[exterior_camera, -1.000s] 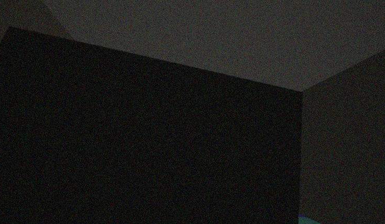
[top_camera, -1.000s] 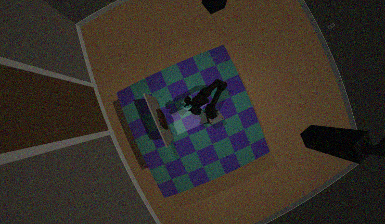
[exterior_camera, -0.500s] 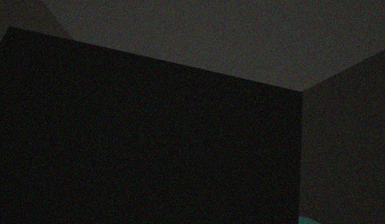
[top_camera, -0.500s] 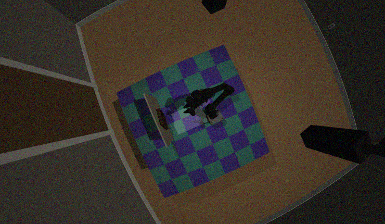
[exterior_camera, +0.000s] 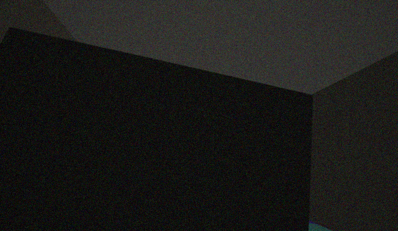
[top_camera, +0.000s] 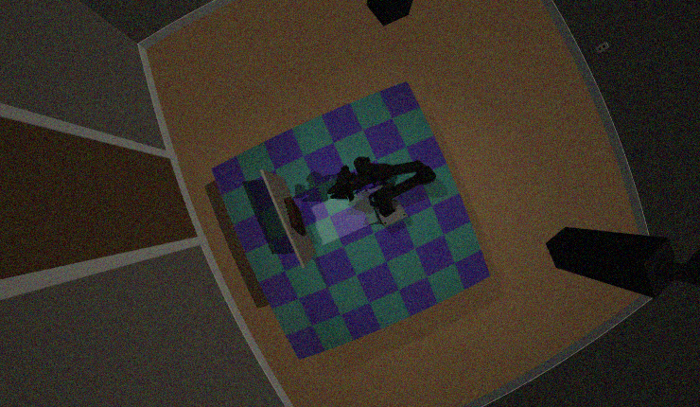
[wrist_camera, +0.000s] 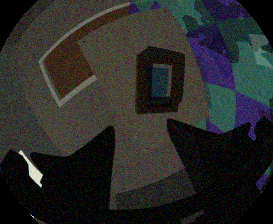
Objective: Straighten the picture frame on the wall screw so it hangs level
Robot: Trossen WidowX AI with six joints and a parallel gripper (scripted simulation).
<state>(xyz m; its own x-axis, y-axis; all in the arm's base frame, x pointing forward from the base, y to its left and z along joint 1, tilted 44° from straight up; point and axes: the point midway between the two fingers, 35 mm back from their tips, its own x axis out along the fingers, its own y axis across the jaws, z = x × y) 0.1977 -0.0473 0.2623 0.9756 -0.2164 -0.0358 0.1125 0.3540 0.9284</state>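
The picture frame [top_camera: 293, 215] [wrist_camera: 143, 85] has a dark brown border around a blue picture. It hangs on the near face of the upright beige panel [top_camera: 306, 253] [wrist_camera: 122, 100]. In the wrist view it sits just beyond the fingertips, slightly right of the middle. The camera is rolled there, so I cannot tell its true tilt. The screw and the notched strip are hidden behind it. My gripper [top_camera: 331, 186] [wrist_camera: 140, 127] is partly open and empty, in front of the panel and apart from the frame.
The panel stands on a purple and green checkered mat [top_camera: 365, 250], which also bears the arm's pale base plate [top_camera: 393, 219]. Dark blocks lie at the top [top_camera: 391, 8] and right [top_camera: 600, 257] of the top view. A large dark surface [exterior_camera: 151, 143] fills most of the exterior view.
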